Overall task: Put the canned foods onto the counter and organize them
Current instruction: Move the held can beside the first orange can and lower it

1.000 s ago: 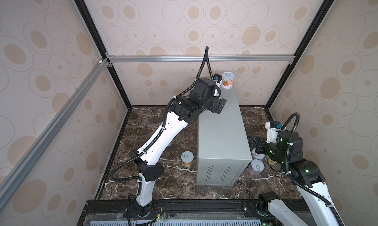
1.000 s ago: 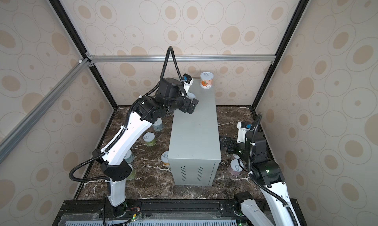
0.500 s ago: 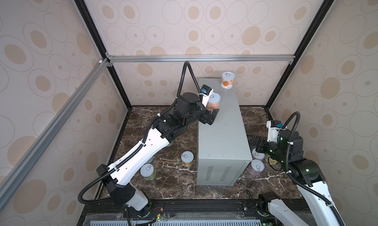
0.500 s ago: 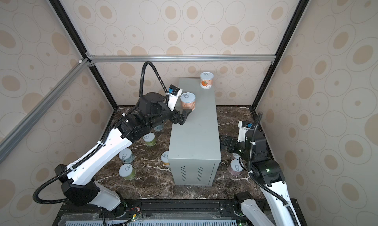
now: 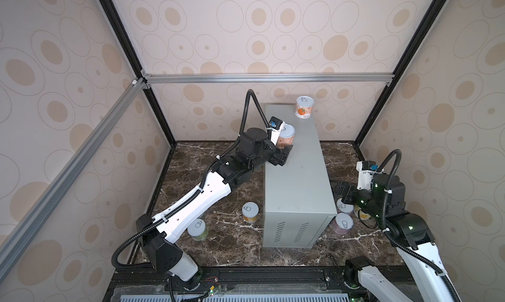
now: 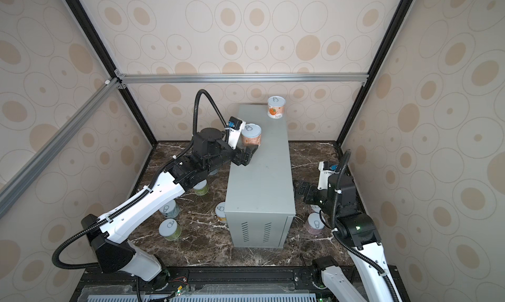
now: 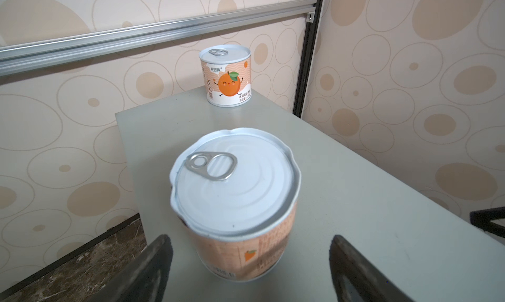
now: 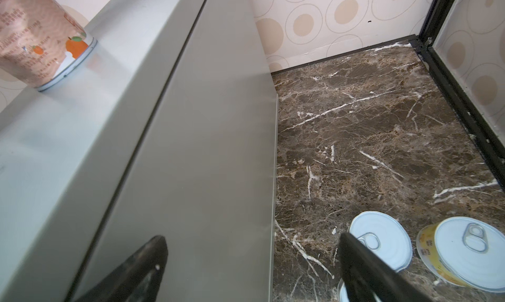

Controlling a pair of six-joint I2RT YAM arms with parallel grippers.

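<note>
Left wrist view: the left end effector [image 7: 249,237] stands wide, fingers flanking an orange-labelled can [image 7: 235,183] without touching it; the can stands upright, pull-tab lid up, near the left edge of the grey surface [image 7: 355,205]; the left arm [image 5: 207,194] stretches diagonally up from its base; the right end effector [image 8: 252,236] gapes wide beside the surface's right wall.

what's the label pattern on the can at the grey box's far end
The can has pale orange waves with a cartoon orange; left wrist view.

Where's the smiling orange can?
The smiling-orange can stands at the counter's far right corner in both top views, beyond the other can at the left pincer.
</note>
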